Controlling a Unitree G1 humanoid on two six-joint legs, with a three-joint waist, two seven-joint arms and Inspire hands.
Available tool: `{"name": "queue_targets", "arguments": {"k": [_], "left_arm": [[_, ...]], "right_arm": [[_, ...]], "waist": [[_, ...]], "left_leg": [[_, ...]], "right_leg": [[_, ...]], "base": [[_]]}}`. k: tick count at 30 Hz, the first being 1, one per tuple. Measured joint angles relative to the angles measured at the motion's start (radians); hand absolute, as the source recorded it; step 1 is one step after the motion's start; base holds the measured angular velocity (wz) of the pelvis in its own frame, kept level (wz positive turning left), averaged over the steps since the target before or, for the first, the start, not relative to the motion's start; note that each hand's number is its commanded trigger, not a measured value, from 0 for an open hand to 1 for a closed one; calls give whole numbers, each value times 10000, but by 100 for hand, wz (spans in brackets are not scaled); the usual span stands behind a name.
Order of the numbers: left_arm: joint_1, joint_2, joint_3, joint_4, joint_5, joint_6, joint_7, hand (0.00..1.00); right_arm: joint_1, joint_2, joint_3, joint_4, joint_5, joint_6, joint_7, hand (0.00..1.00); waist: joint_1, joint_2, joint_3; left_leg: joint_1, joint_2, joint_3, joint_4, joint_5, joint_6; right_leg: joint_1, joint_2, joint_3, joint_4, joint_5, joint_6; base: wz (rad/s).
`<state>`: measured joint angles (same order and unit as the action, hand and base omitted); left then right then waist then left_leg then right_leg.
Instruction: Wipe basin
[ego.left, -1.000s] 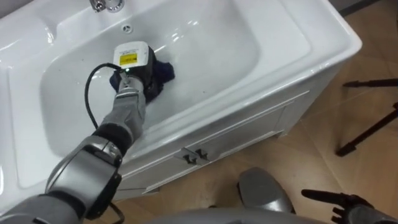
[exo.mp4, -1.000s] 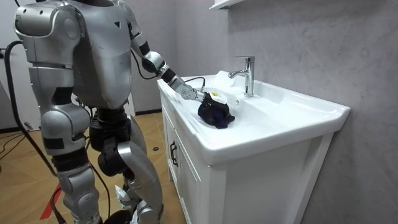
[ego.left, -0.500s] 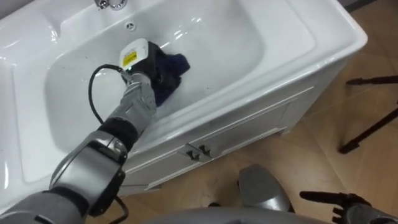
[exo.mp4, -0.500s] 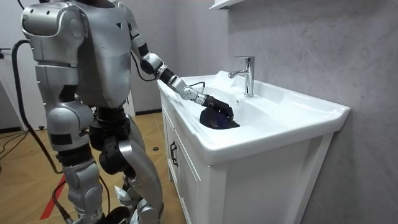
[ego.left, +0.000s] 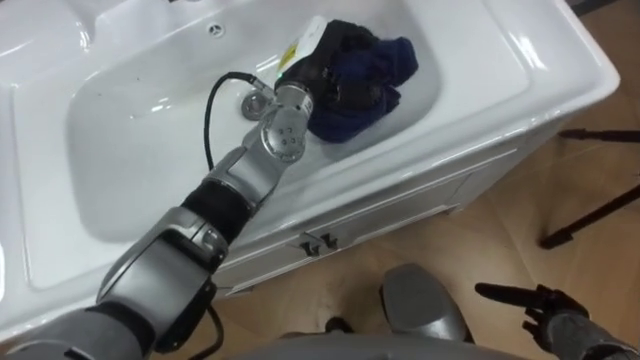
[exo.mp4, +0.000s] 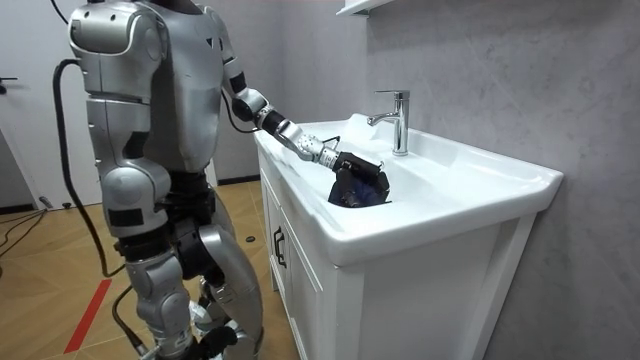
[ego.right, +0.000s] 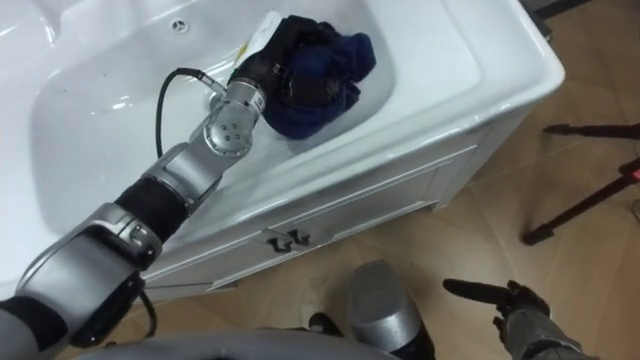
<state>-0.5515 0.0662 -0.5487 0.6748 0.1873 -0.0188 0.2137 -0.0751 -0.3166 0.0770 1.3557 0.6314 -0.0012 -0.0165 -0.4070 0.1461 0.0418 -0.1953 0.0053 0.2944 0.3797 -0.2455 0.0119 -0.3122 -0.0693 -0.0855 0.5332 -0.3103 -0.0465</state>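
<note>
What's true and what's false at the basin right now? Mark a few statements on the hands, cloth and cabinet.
1. The left hand holds the blue cloth inside the basin. True.
2. The cloth is draped over the tap. False: the tap is bare and the cloth lies in the bowl.
3. The right hand holds a sponge. False: it holds nothing, fingers straight, low in front of the cabinet.
4. The cabinet doors under the basin are shut. True.

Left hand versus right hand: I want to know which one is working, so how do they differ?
The left hand reaches into the basin; the right hand hangs low over the floor. The left hand's fingers curl on the dark blue cloth; the right hand is open and holds nothing. Both have dark fingers.
</note>
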Motion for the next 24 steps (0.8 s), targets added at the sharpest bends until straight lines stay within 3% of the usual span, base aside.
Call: {"name": "queue_targets", "arguments": {"k": [7, 15, 21, 24], "left_arm": [[60, 44, -52, -188, -6, -342, -247, 100], [212, 72, -41, -182, 88, -682, -347, 100], [599, 267, -38, 8, 1244, -713, -315, 100], [709, 270, 26, 715, 2134, -841, -116, 100]], "right_arm": [[2, -17, -3, 2, 315, -280, 73, 0], [23, -10, -13, 66, 247, -301, 205, 0], [238, -18, -231, -26, 232, -24, 295, 0], [502, -7, -271, -54, 56, 214, 225, 0]], "waist": [[39, 0, 0], [56, -14, 9], [100, -76, 27], [113, -149, 23]], "left_leg": [[57, 34, -107, -27, 0, -1], [308, 30, -75, -177, 0, -1], [531, -9, -71, -207, -1, -3], [698, -22, -40, -259, -2, -3]], "right_leg": [[191, 12, -125, -203, 4, -11], [396, 6, -112, -320, 4, -9], [548, 56, 54, -346, 4, -8], [676, 72, 53, -366, 2, -7]], "base": [[4], [-4], [-10], [-2]]}}
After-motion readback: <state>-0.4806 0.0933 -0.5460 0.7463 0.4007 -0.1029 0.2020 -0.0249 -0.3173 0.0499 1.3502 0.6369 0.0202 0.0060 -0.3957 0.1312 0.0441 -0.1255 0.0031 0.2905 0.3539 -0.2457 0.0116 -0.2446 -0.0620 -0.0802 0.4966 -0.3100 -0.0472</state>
